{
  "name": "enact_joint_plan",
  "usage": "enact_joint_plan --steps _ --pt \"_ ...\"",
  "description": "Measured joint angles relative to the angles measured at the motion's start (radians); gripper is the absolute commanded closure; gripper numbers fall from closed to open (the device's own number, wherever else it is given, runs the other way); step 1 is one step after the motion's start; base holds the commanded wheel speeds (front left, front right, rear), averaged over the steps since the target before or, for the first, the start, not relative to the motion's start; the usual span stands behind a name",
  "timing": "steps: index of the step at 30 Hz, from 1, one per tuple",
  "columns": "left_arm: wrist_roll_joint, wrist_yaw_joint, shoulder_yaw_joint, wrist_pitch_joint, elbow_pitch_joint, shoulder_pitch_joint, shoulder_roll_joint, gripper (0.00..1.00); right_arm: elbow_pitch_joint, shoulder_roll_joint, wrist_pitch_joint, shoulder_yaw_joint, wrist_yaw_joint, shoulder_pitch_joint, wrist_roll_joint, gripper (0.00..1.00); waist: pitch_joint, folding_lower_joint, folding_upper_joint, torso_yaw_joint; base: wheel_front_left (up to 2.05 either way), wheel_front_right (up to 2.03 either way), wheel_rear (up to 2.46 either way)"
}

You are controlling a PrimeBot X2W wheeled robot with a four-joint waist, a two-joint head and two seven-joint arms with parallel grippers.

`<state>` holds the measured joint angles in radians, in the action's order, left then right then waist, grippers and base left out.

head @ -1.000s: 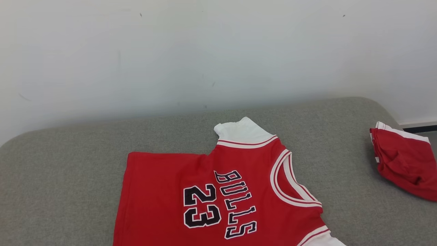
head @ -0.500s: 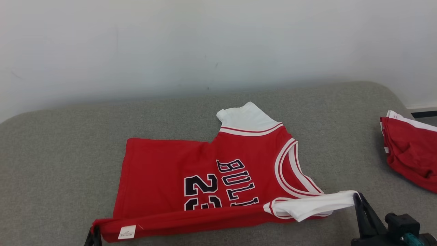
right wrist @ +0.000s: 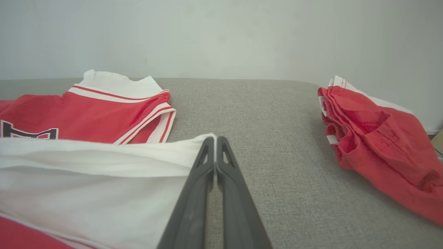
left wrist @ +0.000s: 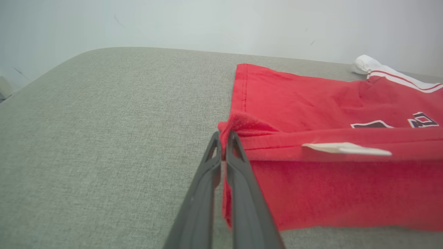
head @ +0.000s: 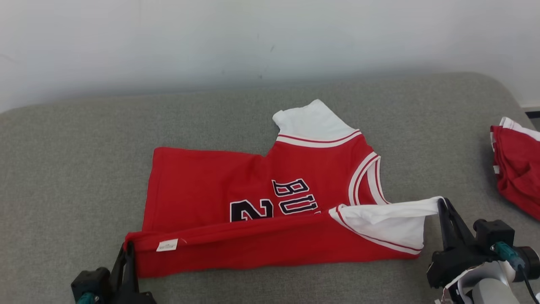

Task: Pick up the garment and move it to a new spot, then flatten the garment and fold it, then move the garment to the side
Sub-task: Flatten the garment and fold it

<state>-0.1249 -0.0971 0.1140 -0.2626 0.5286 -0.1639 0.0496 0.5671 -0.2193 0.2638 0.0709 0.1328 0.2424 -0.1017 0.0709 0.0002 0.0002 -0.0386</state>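
Note:
The garment (head: 211, 185) is a red jersey with white sleeves and dark lettering, lying on the grey cushion (head: 84, 160). Its near edge is lifted and carried over the chest print. My left gripper (head: 128, 247) is shut on the red hem corner (left wrist: 228, 129) beside a white tag (left wrist: 346, 148). My right gripper (head: 441, 202) is shut on the tip of the white sleeve (right wrist: 104, 162), which hangs stretched from it. The far white sleeve (head: 310, 120) lies flat. In the right wrist view, my closed fingers (right wrist: 221, 173) pinch the sleeve's edge.
A second red garment (head: 517, 169), crumpled with white trim, lies at the cushion's right edge, also in the right wrist view (right wrist: 377, 148). A pale wall (head: 253, 38) rises behind the cushion. Bare grey fabric stretches to the left of the jersey.
Both grippers have come up into view holding the jersey's near edge, and have carried it further over the chest print, covering more of the lettering. The camera has tilted downward.

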Motion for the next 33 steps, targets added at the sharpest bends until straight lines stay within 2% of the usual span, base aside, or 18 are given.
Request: enact_joint_plan --steps 6,7,8,9,10,15,20,26,33 --pt "0.005 -0.001 -0.008 0.000 0.023 -0.049 -0.001 1.00 0.038 -0.007 0.000 -0.003 0.000 0.059 0.017 1.00 0.053 0.0001 0.0000 0.011 0.00 0.00 0.00" --pt "0.005 -0.001 -0.008 0.000 0.024 -0.057 0.000 1.00 0.045 -0.007 0.000 -0.003 0.000 0.067 0.017 0.83 0.060 0.0000 0.0000 0.013 0.00 0.00 0.00" --pt "0.006 -0.005 -0.009 0.000 0.019 -0.065 0.000 1.00 0.051 -0.006 0.000 -0.003 0.000 0.074 0.018 0.38 0.068 0.0000 0.0000 0.014 0.00 0.00 0.00" --pt "0.012 -0.006 -0.012 0.000 0.010 -0.071 0.000 0.12 0.056 -0.005 0.000 -0.002 0.000 0.082 0.020 0.00 0.074 0.0000 0.0000 0.015 0.00 0.00 0.00" --pt "0.013 -0.006 -0.013 0.000 0.004 -0.074 -0.001 0.00 0.056 -0.005 0.000 0.000 -0.001 0.089 0.020 0.00 0.080 0.0000 0.0000 0.017 0.00 0.00 0.00" --pt "0.011 0.004 -0.028 0.000 -0.035 -0.063 0.001 0.00 -0.002 0.010 0.000 0.023 -0.001 0.102 0.021 0.00 0.096 0.0000 0.0000 0.021 0.00 0.00 0.00" --pt "-0.012 0.027 -0.046 0.000 -0.074 -0.006 0.001 0.00 -0.036 0.021 0.000 0.058 -0.001 0.030 0.015 0.00 0.089 -0.0002 -0.0001 0.020 0.00 0.00 0.00" --pt "-0.046 0.053 -0.072 0.000 -0.080 0.069 0.000 0.00 -0.050 0.046 0.000 0.037 -0.001 -0.083 0.003 0.00 0.078 -0.0003 -0.0001 0.013 0.00 0.00 0.00" --pt "-0.060 0.066 -0.089 0.000 -0.075 0.098 0.000 0.00 -0.055 0.069 0.000 0.009 -0.001 -0.122 -0.013 0.00 0.069 -0.0003 -0.0002 0.010 0.00 0.00 0.00"
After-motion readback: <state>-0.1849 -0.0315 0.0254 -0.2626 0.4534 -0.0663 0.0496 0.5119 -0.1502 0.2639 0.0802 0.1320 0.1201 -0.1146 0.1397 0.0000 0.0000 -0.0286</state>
